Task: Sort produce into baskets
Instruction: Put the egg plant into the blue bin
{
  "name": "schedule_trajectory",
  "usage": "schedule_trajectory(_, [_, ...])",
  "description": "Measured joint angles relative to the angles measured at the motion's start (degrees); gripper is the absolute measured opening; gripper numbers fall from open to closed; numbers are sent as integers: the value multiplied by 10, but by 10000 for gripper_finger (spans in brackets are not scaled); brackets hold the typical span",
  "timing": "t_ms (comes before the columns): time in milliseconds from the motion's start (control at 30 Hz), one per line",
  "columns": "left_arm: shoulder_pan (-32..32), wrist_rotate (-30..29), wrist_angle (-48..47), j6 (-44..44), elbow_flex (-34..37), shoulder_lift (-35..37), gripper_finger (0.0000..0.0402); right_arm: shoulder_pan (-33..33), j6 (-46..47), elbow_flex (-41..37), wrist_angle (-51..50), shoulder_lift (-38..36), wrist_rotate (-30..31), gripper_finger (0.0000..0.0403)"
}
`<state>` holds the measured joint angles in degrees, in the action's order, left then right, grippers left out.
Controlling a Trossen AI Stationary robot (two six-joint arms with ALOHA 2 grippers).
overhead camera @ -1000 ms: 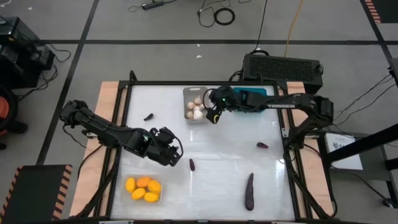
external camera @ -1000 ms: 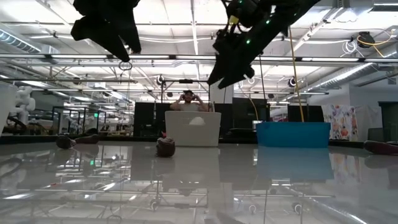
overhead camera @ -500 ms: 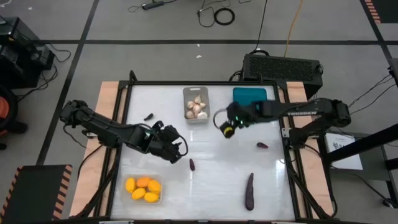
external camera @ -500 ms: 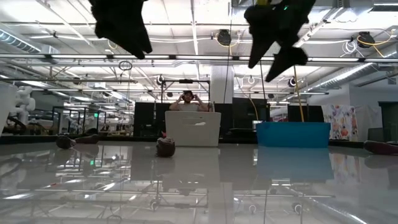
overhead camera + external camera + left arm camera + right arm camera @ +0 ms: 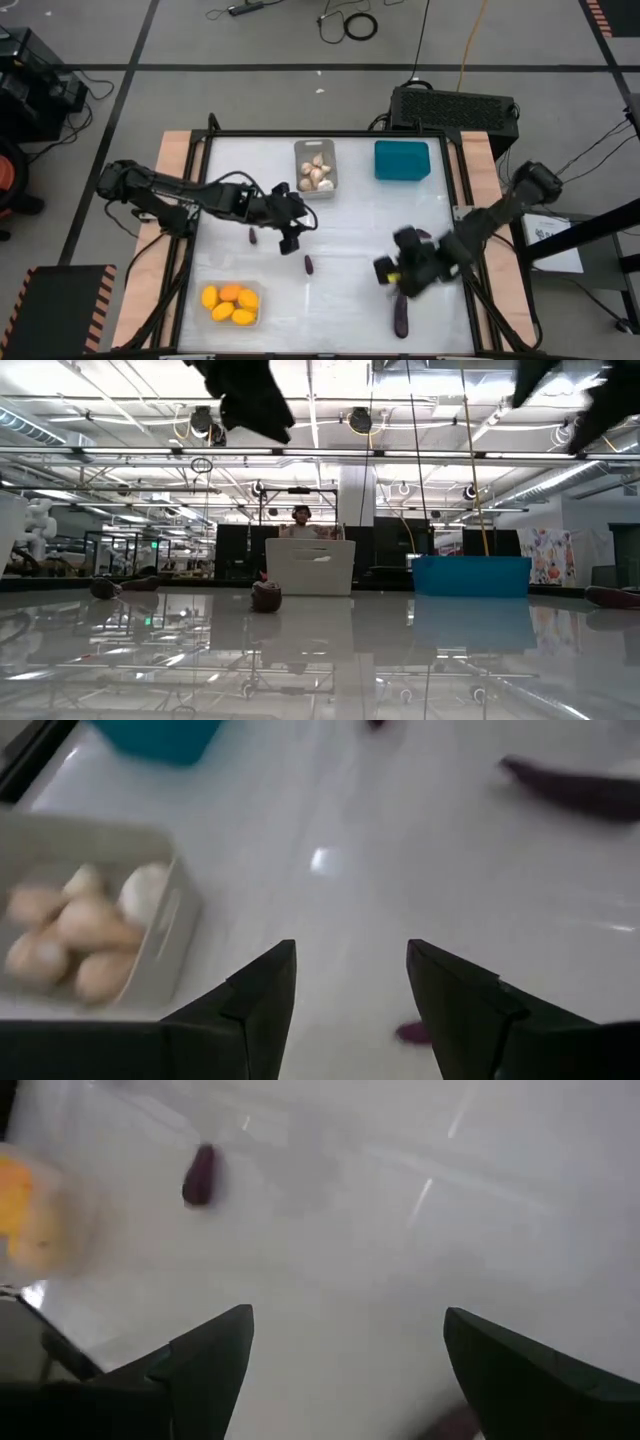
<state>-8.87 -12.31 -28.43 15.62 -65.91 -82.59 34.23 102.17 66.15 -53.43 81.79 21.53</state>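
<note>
The right pincer point(image 5: 402, 272) hangs with its fingers spread wide and nothing between them, well above the near right part of the white glossy worktop point(image 5: 350, 215), over the long dark purple eggplant-shaped piece point(image 5: 401, 312); judged from that placing, this piece is its likely next pick, and the wide spread suits a grasp across the slim body. The left pincer point(image 5: 291, 226) is also parted and empty, poised above the middle of the worktop, with a tiny dark purple eggplant piece point(image 5: 253, 235) close beside it and another point(image 5: 309, 264) a little nearer the front edge. A third tiny purple piece point(image 5: 424, 235) lies near the right arm. The sorting looks well along: the whitish-beige garlic-like bulbs point(image 5: 316, 174) are gathered in the pale grey translucent rectangular bin point(image 5: 300, 152) at the back, and the yellow and orange rounded fruits point(image 5: 229, 302) sit together at the front left in a clear bin whose walls hardly show. The teal rectangular plastic bin point(image 5: 402, 160) at the back right shows nothing inside, so the purple pieces probably belong there.
</note>
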Motion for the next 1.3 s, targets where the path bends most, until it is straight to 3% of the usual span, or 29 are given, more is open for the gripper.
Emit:
schedule_trajectory(200, [25, 49, 55, -30, 0, 0, 200, 111, 223, 0, -9, 66, -14, 320])
schedule_trajectory(367, [38, 62, 58, -40, 0, 0, 200, 140, 301, 0, -22, 105, -81, 320])
schedule_trajectory(700, [41, 63, 61, -43, 0, -7, 200, 133, 298, 0, -8, 169, -115, 320])
schedule_trajectory(1067, [40, 78, 100, 13, 0, -26, 200, 130, 211, 0, 9, 209, -114, 318])
schedule_trajectory(1300, [45, 60, 159, 67, 0, -25, 200, 134, 130, 0, -3, 223, -113, 256])
